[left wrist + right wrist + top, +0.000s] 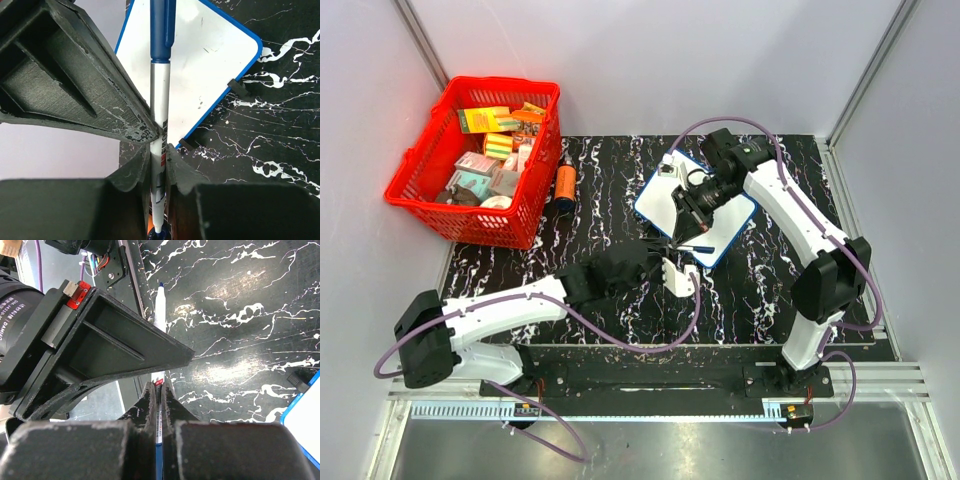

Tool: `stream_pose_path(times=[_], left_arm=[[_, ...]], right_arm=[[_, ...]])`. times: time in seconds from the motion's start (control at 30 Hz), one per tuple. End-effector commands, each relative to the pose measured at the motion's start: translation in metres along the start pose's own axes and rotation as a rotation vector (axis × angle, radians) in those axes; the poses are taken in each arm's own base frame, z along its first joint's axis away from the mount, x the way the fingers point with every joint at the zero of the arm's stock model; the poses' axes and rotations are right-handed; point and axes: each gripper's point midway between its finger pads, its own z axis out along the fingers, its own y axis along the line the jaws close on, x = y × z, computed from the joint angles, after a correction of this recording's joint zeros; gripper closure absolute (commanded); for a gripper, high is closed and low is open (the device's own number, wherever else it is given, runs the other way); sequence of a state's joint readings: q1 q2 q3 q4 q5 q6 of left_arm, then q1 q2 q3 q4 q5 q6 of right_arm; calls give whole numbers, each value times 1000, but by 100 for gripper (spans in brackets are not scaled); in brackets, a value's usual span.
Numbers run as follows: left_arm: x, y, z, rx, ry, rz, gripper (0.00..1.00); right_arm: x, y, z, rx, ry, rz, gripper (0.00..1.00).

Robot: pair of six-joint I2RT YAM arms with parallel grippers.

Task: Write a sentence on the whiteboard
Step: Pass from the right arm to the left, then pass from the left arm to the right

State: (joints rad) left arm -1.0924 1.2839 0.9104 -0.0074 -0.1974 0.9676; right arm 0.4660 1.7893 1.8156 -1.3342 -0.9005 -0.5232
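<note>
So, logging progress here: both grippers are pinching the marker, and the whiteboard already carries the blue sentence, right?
Not quite. The left gripper and right gripper both pinch the marker, but the whiteboard carries no writing: the left wrist view shows its visible surface white, with only a few tiny specks.

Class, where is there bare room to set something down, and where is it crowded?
Free: black marbled mat between the orange cylinder and the blue-rimmed whiteboard. Crowded: the whiteboard's near edge, where left hand and right hand grip one blue-capped marker.
</note>
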Motion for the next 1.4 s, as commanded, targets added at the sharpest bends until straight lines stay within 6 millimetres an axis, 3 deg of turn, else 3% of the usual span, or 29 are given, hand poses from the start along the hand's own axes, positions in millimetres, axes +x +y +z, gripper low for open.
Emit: stream_pose_path(times=[0.0,0.07,0.1,0.17,0.2,0.3,0.43,0.53,0.57,0.6,0.63,0.8,0.87,0.9,0.93,0.97,1.0,1.03,1.27,1.33,1.37], left_arm=[[-24,38,-14,-136,-100,-31,100],[-25,38,-18,-132,-101,-33,100],[-22,34,-19,-121,-94,-41,100],[-24,33,-25,-117,-105,-59,100],[-24,31,-27,-119,-105,-91,100],[-30,29,-37,-114,-147,-184,100],[-33,21,-47,-90,-176,-304,100],[-35,16,-49,-73,-184,-418,100],[-35,18,-49,-84,-180,-455,100],[-34,21,-50,-107,-176,-553,100],[-37,25,-51,-115,-178,-597,100],[-52,39,-53,-102,-225,-793,100],[-48,40,-50,-66,-206,-849,100],[-53,49,-51,-59,-222,-917,100],[-42,55,-47,-61,-201,-954,100],[-43,53,-46,-11,-202,-987,100],[-47,62,-47,2,-218,-1056,100],[-36,70,-44,-2,-209,-1093,100],[-50,114,-57,35,-404,-1194,100],[-55,121,-58,47,-427,-1192,100],[-59,125,-60,49,-440,-1192,100]], right_arm=[[-6,15,-6,-16,-1,0,92],[-14,11,-10,18,-27,-2,86],[-19,9,-14,34,-46,0,74],[-31,6,-23,62,-103,-7,63],[-35,0,-30,84,-132,6,52],[-52,-14,-49,164,-227,32,39],[-78,-33,-94,297,-405,62,22],[-95,-28,-121,357,-528,22,15],[-98,-25,-128,374,-557,6,8],[-95,-26,-127,382,-571,6,4],[-106,-13,-142,418,-640,-60,1],[-110,2,-156,443,-713,-99,0],[-110,10,-158,411,-734,-114,0],[-112,15,-161,401,-748,-135,0],[-114,26,-164,379,-764,-156,0],[-117,32,-169,372,-774,-168,0],[-118,36,-170,357,-779,-178,0],[-121,39,-173,350,-796,-175,0],[-117,59,-152,117,-770,-196,6],[-118,74,-150,12,-760,-226,7],[-113,74,-144,-33,-747,-220,12]])
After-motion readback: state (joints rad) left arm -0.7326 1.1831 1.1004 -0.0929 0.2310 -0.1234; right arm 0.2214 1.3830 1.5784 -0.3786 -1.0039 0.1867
